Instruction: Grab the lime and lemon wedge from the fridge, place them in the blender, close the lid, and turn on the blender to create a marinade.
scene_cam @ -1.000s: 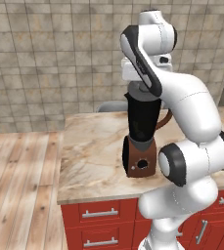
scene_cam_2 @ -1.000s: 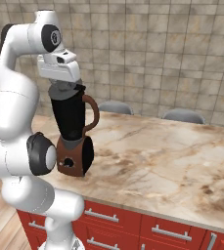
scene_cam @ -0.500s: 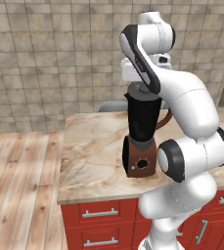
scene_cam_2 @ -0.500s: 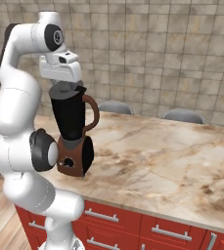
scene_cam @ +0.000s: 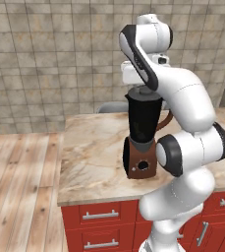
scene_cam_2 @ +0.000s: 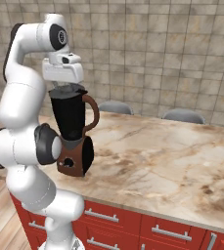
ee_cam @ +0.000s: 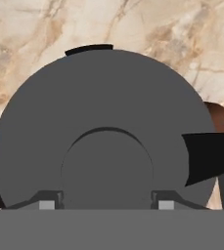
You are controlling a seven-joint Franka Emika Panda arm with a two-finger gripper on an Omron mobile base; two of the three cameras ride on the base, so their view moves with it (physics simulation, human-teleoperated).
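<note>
Blender [scene_cam: 143,142] upright on marble counter [scene_cam: 94,162], nr front-left corner. Lid [ee_cam: 103,132] sits across jug top, directly below gripper [ee_cam: 103,205]; approach axis vertical, straight down jug's long axis. Fingertips [ee_cam: 47,204] flank lid's centre knob, one each side, spread apart w/ knob between; contact w/ knob cannot tell. Lid: flat dark grey disc, matte. Jug black, smooth, tall; curved brown handle [scene_cam_2: 93,114]. Base brown, round dark knob [scene_cam: 143,166] facing front. Lime, lemon wedge: presumably inside jug.

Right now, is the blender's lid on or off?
On: the grey lid covers the blender jug's top, under the gripper, fingers beside its knob.
</note>
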